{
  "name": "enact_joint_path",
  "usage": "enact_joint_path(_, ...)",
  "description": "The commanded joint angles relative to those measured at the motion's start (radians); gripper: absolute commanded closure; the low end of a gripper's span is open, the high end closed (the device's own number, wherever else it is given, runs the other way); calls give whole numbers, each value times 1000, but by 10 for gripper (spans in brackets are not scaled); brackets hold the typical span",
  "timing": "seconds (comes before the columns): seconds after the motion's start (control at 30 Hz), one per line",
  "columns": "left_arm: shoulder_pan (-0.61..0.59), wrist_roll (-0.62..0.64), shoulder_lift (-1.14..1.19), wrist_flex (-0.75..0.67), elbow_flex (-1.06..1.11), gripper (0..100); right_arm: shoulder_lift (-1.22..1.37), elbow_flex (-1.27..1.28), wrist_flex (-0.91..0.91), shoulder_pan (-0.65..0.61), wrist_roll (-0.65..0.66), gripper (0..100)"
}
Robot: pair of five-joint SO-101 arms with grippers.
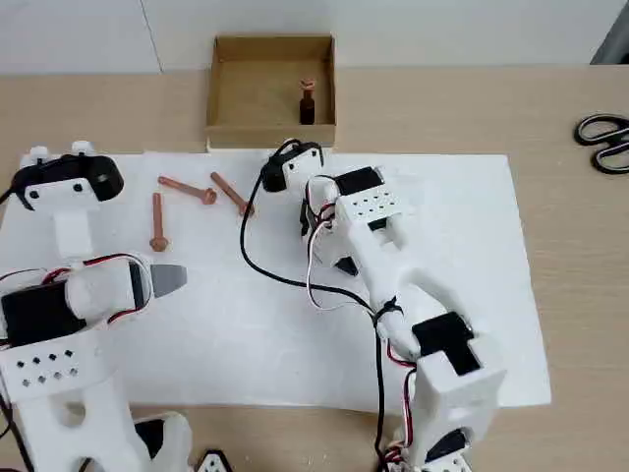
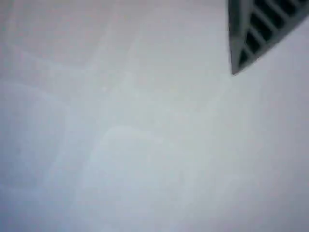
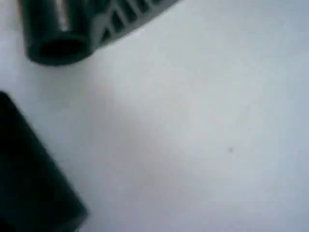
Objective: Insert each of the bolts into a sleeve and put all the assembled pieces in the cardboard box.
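Left gripper (image 1: 167,278) hangs over the white paper (image 1: 442,246), near three loose bolts (image 1: 157,220); can't tell if it's apart or together. Right gripper (image 3: 104,26) sits low over the paper with a black sleeve (image 3: 55,29) touching it, clamped or not I can't tell; another dark cylinder (image 3: 29,179) lies close by. One assembled piece (image 1: 307,101) stands upright in the cardboard box (image 1: 224,98).

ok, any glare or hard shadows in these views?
High view: even light, no glare, soft shadows by the bolts. Right wrist view: broad shadow on the white sheet beside the sleeve. Left wrist view: faint shading, no glare.
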Motion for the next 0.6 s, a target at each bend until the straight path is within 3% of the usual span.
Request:
enact_joint_path(0.0, 0, 9, -11, 14, -38, 680, 19, -8, -16, -1, 25, 849)
enact_joint_path(0.33, -2, 9, -11, 12, -13, 680, 59, -8, -12, 4, 25, 849)
enact_joint_path(0.57, -3, 9, -11, 11, -10, 680, 59, -98, 128, 5, 20, 849)
